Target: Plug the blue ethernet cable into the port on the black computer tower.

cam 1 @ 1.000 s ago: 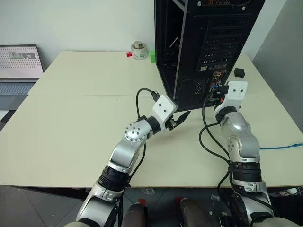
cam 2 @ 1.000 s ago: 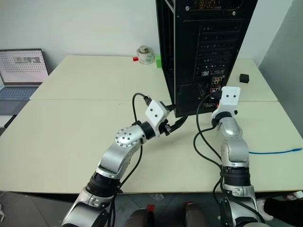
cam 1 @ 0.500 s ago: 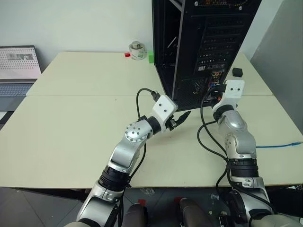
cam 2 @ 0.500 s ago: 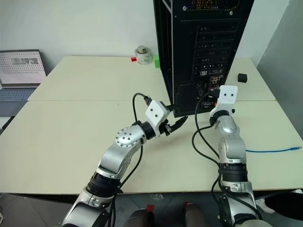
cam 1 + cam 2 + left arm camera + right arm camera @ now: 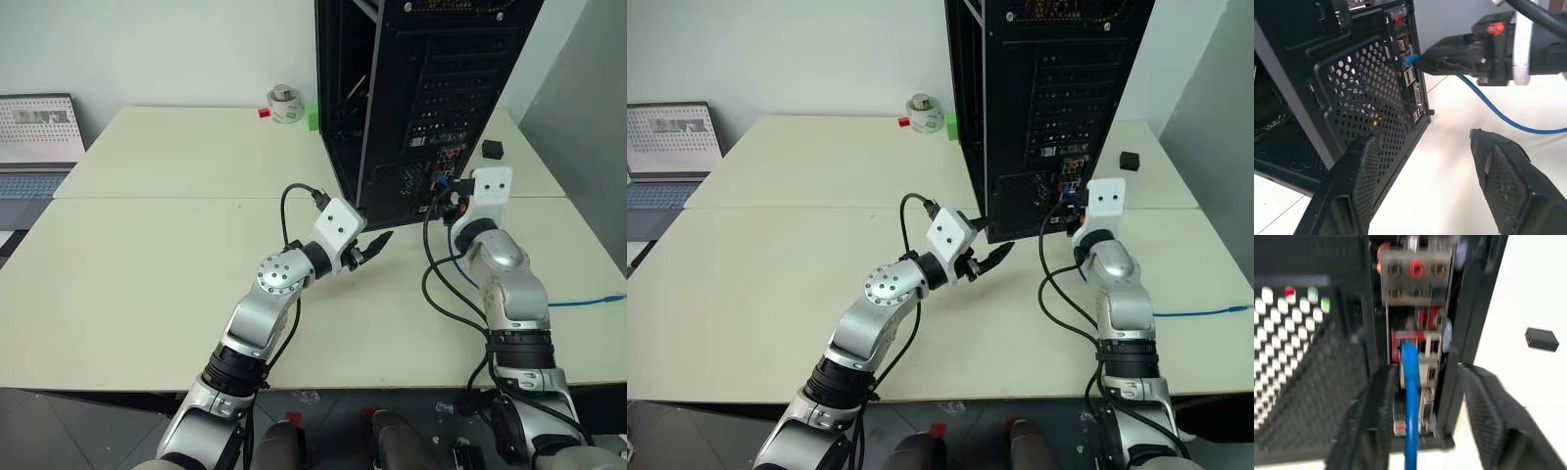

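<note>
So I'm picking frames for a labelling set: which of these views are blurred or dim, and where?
Right wrist view: soft and smeared throughout; the blue ethernet cable and the connectors on the black computer tower lack crisp edges. Left wrist view: the mesh grille is sharp, but the left gripper fingers up close are soft. Head views: evenly lit and sharp, though the tower's rear panel is dark.

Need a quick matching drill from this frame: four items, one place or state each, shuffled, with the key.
Items:
1. blue cable
2. right pincer
3. small black cube
4. laptop

Places or states:
A. on the table to the right of the tower
B. at the far left edge of the scene
C. end sits in a socket on the tower's rear panel
D. open, fingers either side of the cable

Pairs: 1-C, 2-D, 3-A, 4-B
</note>
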Available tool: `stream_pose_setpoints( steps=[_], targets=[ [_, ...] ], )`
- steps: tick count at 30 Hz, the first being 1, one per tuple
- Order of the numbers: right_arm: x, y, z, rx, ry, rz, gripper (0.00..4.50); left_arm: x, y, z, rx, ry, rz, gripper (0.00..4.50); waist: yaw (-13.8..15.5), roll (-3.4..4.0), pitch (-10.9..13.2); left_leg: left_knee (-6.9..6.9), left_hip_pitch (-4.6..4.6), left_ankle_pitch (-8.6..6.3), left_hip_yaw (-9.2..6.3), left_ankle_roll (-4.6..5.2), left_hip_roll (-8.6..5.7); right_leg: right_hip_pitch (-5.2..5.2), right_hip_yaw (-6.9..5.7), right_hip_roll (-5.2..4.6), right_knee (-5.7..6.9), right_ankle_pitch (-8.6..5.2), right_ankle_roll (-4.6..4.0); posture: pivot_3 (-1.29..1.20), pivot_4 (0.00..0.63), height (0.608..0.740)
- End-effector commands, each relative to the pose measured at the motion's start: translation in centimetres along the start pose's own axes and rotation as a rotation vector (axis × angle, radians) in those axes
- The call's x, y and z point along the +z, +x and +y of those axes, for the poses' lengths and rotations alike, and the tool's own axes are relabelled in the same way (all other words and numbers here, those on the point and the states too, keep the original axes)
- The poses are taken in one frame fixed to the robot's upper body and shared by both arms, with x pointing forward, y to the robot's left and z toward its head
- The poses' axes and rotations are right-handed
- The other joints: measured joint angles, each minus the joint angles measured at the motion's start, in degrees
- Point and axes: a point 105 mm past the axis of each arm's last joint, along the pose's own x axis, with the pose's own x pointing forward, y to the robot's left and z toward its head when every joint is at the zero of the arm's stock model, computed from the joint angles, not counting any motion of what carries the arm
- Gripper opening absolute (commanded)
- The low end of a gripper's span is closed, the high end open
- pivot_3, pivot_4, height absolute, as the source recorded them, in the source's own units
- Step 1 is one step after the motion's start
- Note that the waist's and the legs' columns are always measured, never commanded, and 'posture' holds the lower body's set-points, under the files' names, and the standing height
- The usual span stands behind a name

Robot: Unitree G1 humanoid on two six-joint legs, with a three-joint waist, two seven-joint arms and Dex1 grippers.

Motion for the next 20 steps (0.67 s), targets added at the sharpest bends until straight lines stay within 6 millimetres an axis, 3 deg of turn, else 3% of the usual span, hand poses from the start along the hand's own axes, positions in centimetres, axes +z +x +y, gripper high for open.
stream_pose_setpoints(
  steps=[1, 5, 7, 13, 20],
  targets=[
    [2.5, -1.4, 0.2, 0.100, -0.039, -0.062, 3.23, 0.8, -0.4, 1.1, 0.009, -0.004, -0.012, 3.05, 0.0, 0.00, 0.0, 0.00, 0.00, 0.00, -0.01, 0.00, 0.00, 0.00, -0.01, 0.00, 0.00, 0.00, 0.00, 0.00, 0.150, 0.740],
    [3.2, -3.3, -0.3, 0.239, -0.064, -0.044, 4.22, 0.6, -1.3, 2.6, -0.007, 0.007, 0.024, 3.05, 0.0, 0.00, 0.0, 0.00, 0.00, 0.00, -0.02, 0.00, 0.01, 0.00, -0.04, 0.02, -0.01, -0.01, 0.01, 0.00, 0.150, 0.740],
    [3.7, -4.2, -0.7, 0.311, -0.073, -0.035, 4.49, 0.7, -2.2, 3.4, -0.036, 0.018, 0.031, 3.05, -0.1, 0.00, 0.0, 0.00, 0.00, 0.00, -0.03, 0.01, -0.01, 0.00, -0.06, 0.03, 0.00, -0.01, 0.01, 0.00, 0.150, 0.740],
    [4.9, -6.7, -2.4, 0.519, -0.080, -0.009, 4.49, 1.3, -4.7, 7.2, -0.074, 0.017, 0.050, 3.05, 0.2, -0.02, 0.0, 0.00, -0.02, 0.00, 0.00, 0.01, -0.02, 0.02, -0.11, 0.04, -0.04, -0.01, 0.01, 0.00, 0.150, 0.740],
    [6.1, -6.9, -3.7, 0.552, -0.104, -0.017, 4.49, 1.3, -6.4, 8.4, -0.151, 0.015, 0.099, 3.05, 0.2, -0.02, 0.0, 0.01, -0.02, 0.00, 0.02, 0.01, 0.00, 0.03, -0.13, 0.05, -0.06, -0.01, 0.01, 0.00, 0.150, 0.740]
  ],
)
